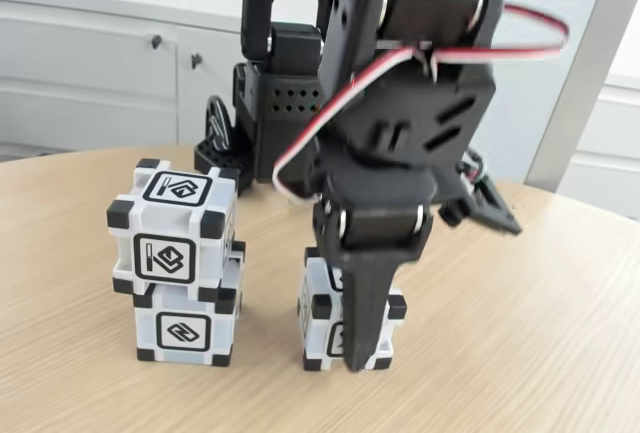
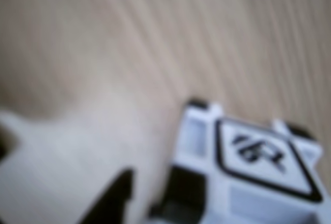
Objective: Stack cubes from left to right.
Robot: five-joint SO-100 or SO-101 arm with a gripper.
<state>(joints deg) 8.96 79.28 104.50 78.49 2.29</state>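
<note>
The table (image 1: 540, 333) is wide and wooden, and the arm (image 1: 400, 103) stands bent over the middle of it. To the left of the claw (image 1: 362, 348) in the fixed view there is a stack (image 1: 180, 268) of two cubes, the upper one sitting a little turned on the lower. The third cube (image 1: 322, 305) stands alone on the table, and the claw is lowered over it, with one dark finger (image 1: 368, 298) covering its front face. Whether the jaws already press the cube I cannot tell (the second finger is hidden). In the wrist view the cube (image 2: 248, 167) is blurred, just beside a dark finger (image 2: 111, 198) at the lower edge.

I judge that the step is to grasp this cube. To do it well, the claw should close squarely on two opposite faces, then lift straight up, high enough to pass the stack before moving left. The upper cube sits crooked, so the placing must be gentle.
</note>
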